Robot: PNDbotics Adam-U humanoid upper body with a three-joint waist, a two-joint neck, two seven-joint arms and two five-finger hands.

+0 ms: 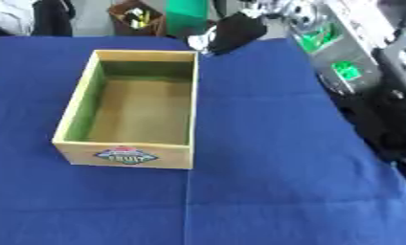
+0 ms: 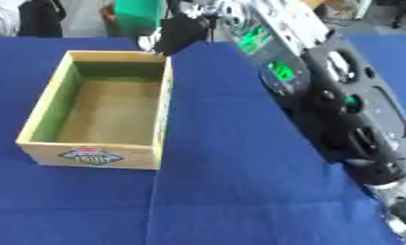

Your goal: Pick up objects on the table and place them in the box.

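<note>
Although the right hand [image 1: 233, 29] is in view as a dark mass at the far edge of the bench [image 1: 273, 191], its fingers cannot be made out, so neither its opening nor its hold can be told. A small white shape [image 1: 198, 43] lies against its near left side; whether the hand has it is unclear. The right arm [image 2: 340, 110] enters along the right margin. The left hand appears in neither view.

The box [image 1: 122, 154] stands just beside the hand, its far right corner nearest, and looks empty. It sits upright, mouth upward, 1 labelled short wall facing the robot. Its long axis runs from near to far.

Judgement: a placing step would go best if the hand came over the far short wall and released low over the middle of the floor, clear of the rim.
</note>
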